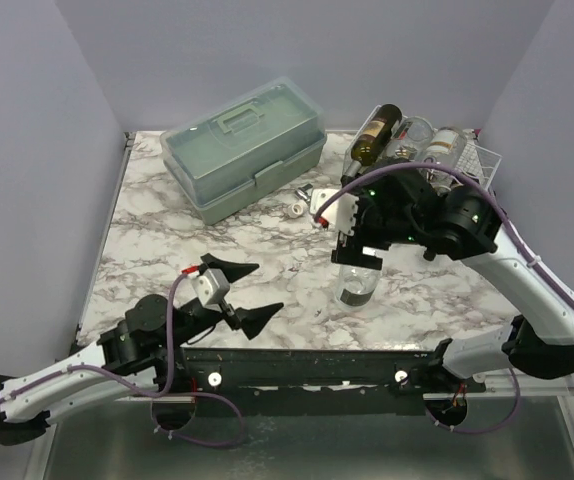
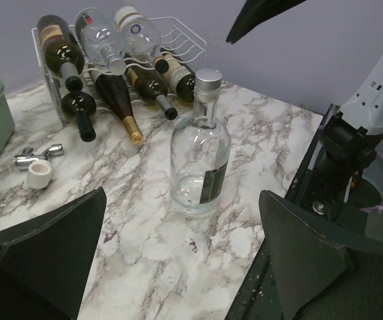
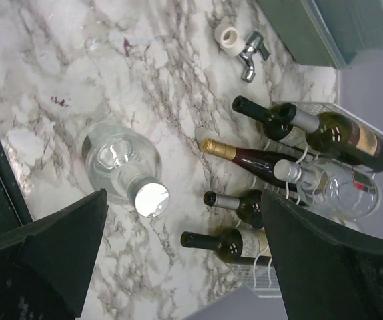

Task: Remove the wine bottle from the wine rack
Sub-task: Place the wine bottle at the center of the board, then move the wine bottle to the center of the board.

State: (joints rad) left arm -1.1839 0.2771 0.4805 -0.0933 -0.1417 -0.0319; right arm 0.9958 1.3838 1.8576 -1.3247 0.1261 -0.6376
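The white wire wine rack [image 1: 484, 163] stands at the back right with several bottles lying in it, necks toward the table's middle; dark wine bottles [image 2: 115, 90] fill the lower row and one dark and two clear ones lie on top. A clear glass bottle [image 1: 356, 284] with a silver cap stands upright on the marble, apart from the rack [image 3: 269, 285]. My right gripper [image 1: 359, 250] hovers open just above that bottle [image 3: 120, 167], not touching it. My left gripper [image 1: 267, 288] is open and empty near the front left, facing the clear bottle [image 2: 200, 160].
A pale green toolbox [image 1: 244, 148] sits at the back left. A white ring [image 1: 296, 209] and a small metal fitting [image 1: 308, 190] lie between toolbox and rack. The table's dark front rail [image 1: 317, 362] runs along the near edge.
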